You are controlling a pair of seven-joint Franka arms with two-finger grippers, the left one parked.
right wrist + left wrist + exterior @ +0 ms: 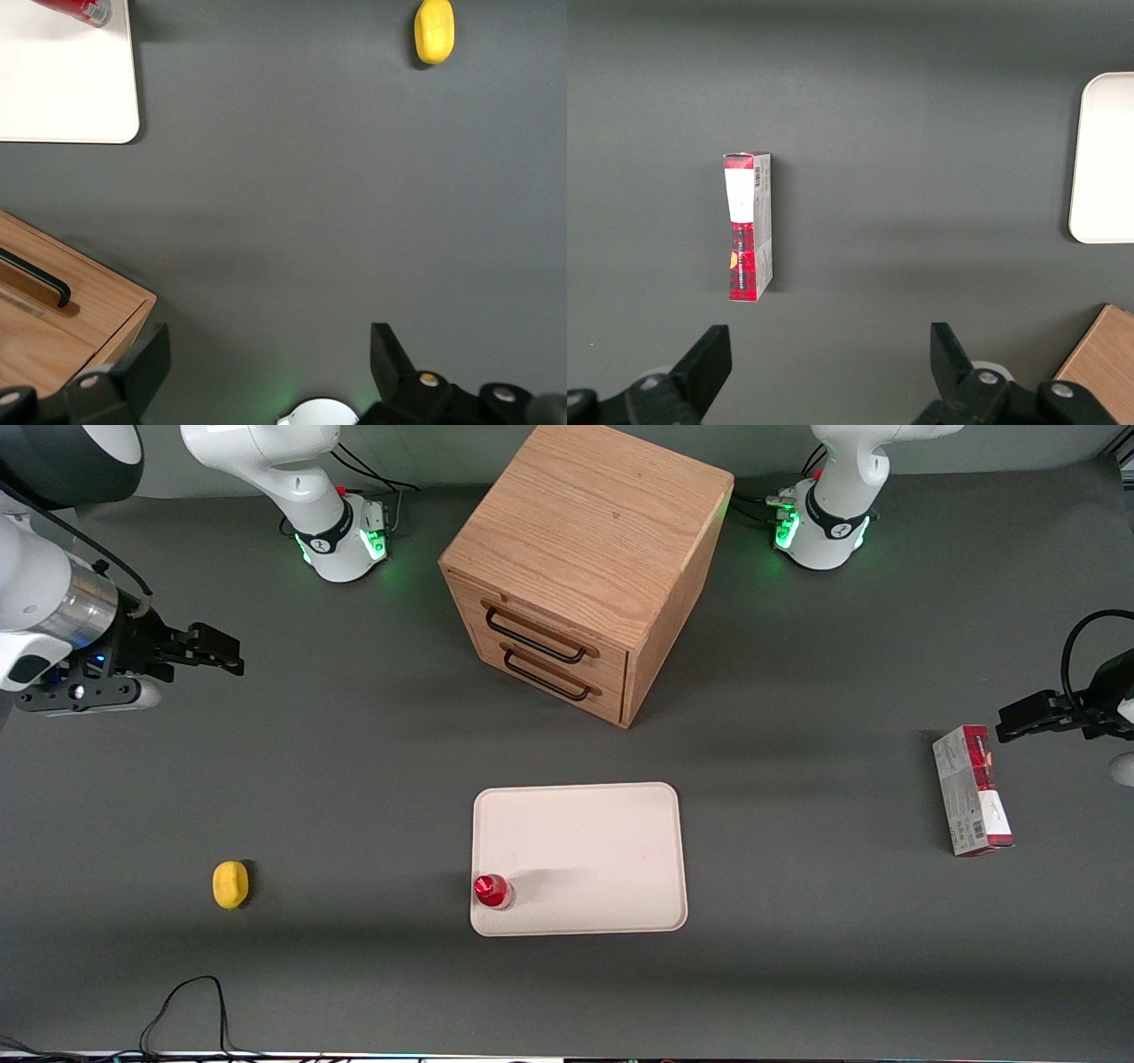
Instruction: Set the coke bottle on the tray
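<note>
The coke bottle [492, 890] stands upright on the cream-white tray [585, 841], in the tray's corner nearest the front camera on the working arm's side. The wrist view catches the bottle's base [81, 9] at the tray's edge [97, 133]. My right gripper [217, 651] hangs high above the table toward the working arm's end, well away from the tray. Its two fingers stand wide apart with nothing between them, so my gripper [266, 363] is open.
A wooden two-drawer cabinet [580, 571] stands farther from the front camera than the tray. A yellow lemon [230, 884] lies toward the working arm's end. A red-and-grey box [972, 790] lies toward the parked arm's end. Cables [186, 1010] lie at the table's front edge.
</note>
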